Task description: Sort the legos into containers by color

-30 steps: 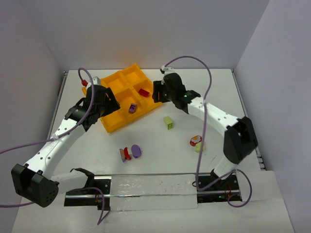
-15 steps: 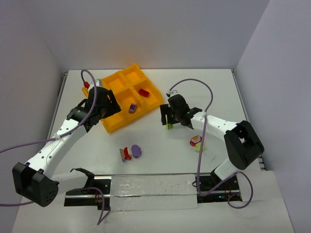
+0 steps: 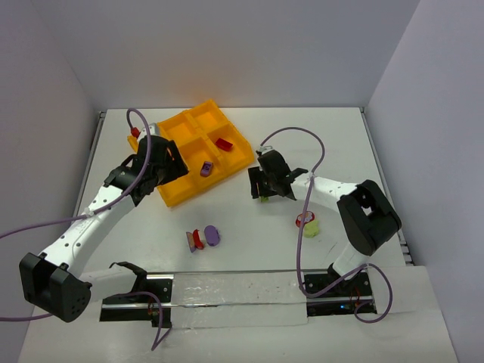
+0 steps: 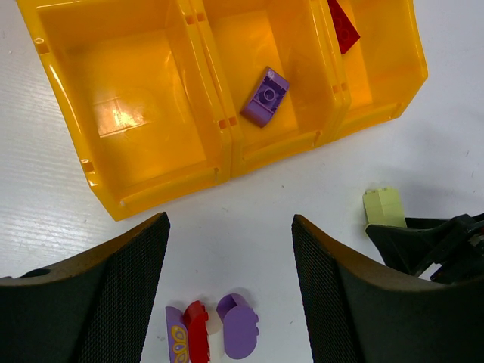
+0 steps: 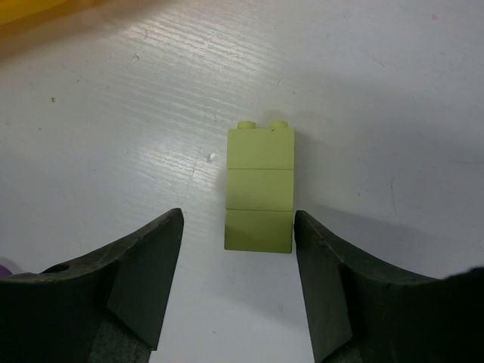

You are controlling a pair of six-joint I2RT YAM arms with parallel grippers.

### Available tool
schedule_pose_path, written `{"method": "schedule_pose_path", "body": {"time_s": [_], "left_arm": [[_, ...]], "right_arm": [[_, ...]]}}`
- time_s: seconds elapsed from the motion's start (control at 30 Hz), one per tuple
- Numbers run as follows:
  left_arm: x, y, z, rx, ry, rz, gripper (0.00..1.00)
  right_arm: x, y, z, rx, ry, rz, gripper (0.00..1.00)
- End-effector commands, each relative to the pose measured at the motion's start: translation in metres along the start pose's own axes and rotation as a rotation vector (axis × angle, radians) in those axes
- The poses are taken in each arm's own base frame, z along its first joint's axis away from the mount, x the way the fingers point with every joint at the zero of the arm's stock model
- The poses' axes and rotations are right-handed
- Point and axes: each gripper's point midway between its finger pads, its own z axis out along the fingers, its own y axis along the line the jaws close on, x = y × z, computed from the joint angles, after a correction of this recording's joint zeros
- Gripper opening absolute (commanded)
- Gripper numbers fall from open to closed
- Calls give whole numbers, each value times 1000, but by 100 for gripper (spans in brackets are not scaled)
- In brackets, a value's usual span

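Yellow-green brick (image 5: 259, 189) lies flat near the table's (image 5: 393, 106) middle; your right gripper (image 5: 238, 217) straddles it, jaws open, not touching, lined up to pinch its sides. Your left gripper (image 4: 231, 227) hovers open, empty.

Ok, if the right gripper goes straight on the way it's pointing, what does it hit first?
The yellow-green lego lying flat on the table, partly between the open fingers of the right gripper. Past it, only the table; height above it is unclear.

tray (image 4: 162, 187): glossy plastic (opaque) | green lego (image 5: 260, 189): matt plastic | table (image 5: 393, 91): smooth, faintly grained
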Motion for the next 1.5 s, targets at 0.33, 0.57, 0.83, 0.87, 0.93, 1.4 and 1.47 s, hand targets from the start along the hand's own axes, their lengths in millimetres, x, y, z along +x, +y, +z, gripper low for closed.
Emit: {"method": "schedule_pose_path", "body": {"time_s": [0.33, 0.57, 0.83, 0.87, 0.93, 1.4, 1.47], "left_arm": [[-3, -8, -1, 33, -12, 11, 72], [-3, -9, -1, 39, -12, 7, 73], [-3, -11, -1, 47, -7, 5, 72], [-3, -11, -1, 49, -7, 5, 72], [-2, -11, -1, 50, -5, 5, 72], [-18, -42, -14, 236, -5, 116, 74], [-24, -51, -18, 322, -9, 117, 74]], "right_arm": [[-6, -4, 5, 37, -34, -16, 47], [-1, -9, 8, 66, -18, -21, 59], [-1, -13, 10, 83, -23, -18, 59], [-2, -13, 9, 83, -24, -19, 55], [-3, -13, 10, 84, -28, -17, 48], [-45, 73, -86, -523, -194, -92, 0], [-44, 83, -109, -669, -230, -127, 0]]}}
